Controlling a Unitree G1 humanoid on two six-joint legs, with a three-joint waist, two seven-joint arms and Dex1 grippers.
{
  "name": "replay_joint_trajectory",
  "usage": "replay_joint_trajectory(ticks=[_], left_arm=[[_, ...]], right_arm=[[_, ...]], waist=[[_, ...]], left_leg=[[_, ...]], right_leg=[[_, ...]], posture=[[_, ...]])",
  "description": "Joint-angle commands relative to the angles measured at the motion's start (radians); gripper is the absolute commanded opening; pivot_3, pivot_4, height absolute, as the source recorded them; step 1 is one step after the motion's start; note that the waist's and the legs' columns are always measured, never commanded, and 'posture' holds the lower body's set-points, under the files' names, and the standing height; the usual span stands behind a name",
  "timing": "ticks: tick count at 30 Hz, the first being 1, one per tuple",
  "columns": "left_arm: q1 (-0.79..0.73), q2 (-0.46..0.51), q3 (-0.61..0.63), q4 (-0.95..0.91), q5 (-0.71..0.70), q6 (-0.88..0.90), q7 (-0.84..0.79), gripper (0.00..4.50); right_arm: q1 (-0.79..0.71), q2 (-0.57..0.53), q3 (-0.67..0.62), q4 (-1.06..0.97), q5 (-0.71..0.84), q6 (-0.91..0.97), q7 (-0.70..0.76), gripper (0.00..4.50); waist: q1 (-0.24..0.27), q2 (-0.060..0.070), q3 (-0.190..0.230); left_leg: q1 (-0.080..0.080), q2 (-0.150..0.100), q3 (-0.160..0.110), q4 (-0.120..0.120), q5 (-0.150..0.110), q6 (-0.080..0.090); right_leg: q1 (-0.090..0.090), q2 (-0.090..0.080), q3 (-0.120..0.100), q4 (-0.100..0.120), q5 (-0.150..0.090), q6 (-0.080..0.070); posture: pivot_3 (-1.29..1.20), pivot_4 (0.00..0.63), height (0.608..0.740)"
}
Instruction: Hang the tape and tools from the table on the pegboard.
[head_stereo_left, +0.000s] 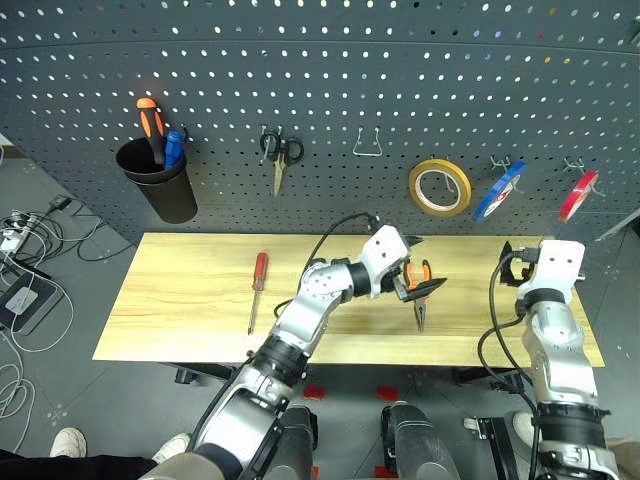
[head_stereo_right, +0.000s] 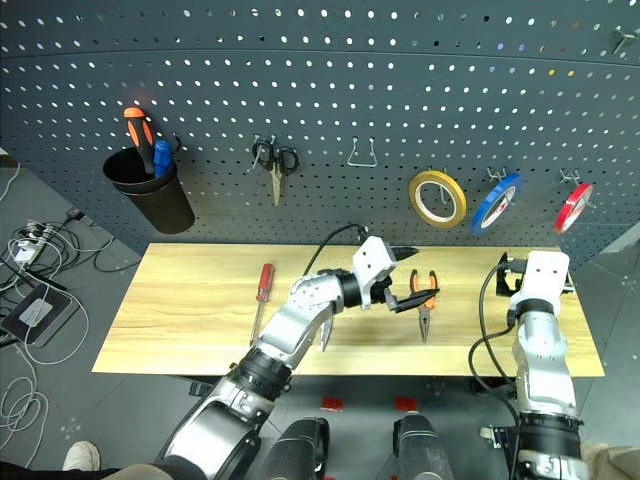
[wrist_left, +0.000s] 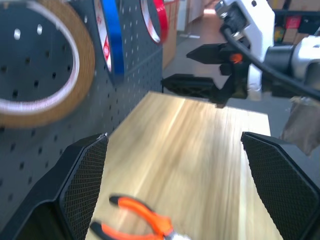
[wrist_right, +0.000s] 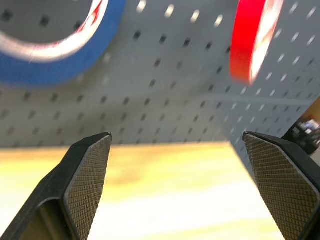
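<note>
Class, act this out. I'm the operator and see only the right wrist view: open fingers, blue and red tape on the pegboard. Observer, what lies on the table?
Observer: A screwdriver lies toward the left end of the table.
Operator: Anything else?
Observer: Pliers lie right of the middle, nose toward the front edge.
Operator: Where's the left gripper?
Observer: The left gripper is open beside the pliers, not gripping them.
</note>
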Motion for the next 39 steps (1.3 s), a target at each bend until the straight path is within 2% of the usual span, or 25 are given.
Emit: replay_joint_trajectory(ticks=[1,9,15,27,39], left_arm=[[0.067,0.034,-0.004,-0.112,0.002,0.027,0.008,4.50],[0.263,0.182,0.008,-0.296,0.007,0.108,0.004,4.50],[0.335,0.263,0.045,-0.351,0.000,0.136,0.017,4.50],[0.413,0.282,0.060,-0.459,-0.013,0.201,0.075,4.50],[0.442,0.322,0.116,-0.473,-0.031,0.224,0.105,4.50]], right_arm=[[0.051,0.016,0.038,-0.110,0.024,0.125,0.044,4.49],[0.081,0.037,0.176,-0.189,0.055,0.390,0.153,4.49],[0.031,0.072,0.230,-0.160,0.054,0.476,0.178,4.49],[-0.131,0.126,0.236,-0.031,0.028,0.530,0.134,4.49],[-0.227,0.183,0.259,0.018,0.031,0.599,0.122,4.49]], waist=[[-0.001,0.000,0.000],[-0.009,0.000,0.000],[-0.008,-0.001,0.001],[-0.005,-0.003,0.008],[0.005,-0.006,0.052]], left_leg=[[0.000,0.000,0.000,0.000,0.000,0.000],[0.001,0.000,-0.003,0.000,-0.002,0.003],[0.001,0.000,-0.005,0.000,-0.003,0.006],[0.002,0.000,-0.006,0.000,-0.004,0.007],[0.003,0.000,-0.008,0.000,-0.004,0.007]], right_leg=[[0.000,0.000,0.000,0.000,0.000,0.000],[0.001,0.000,-0.001,0.000,0.000,0.000],[0.002,0.000,-0.001,-0.001,0.000,0.000],[0.002,0.000,0.000,-0.001,0.000,0.000],[0.002,0.000,0.000,0.001,0.000,0.000]], posture=[[0.03,0.261,0.740],[0.05,0.287,0.740],[0.08,0.306,0.740],[0.13,0.341,0.740],[0.16,0.392,0.740]])
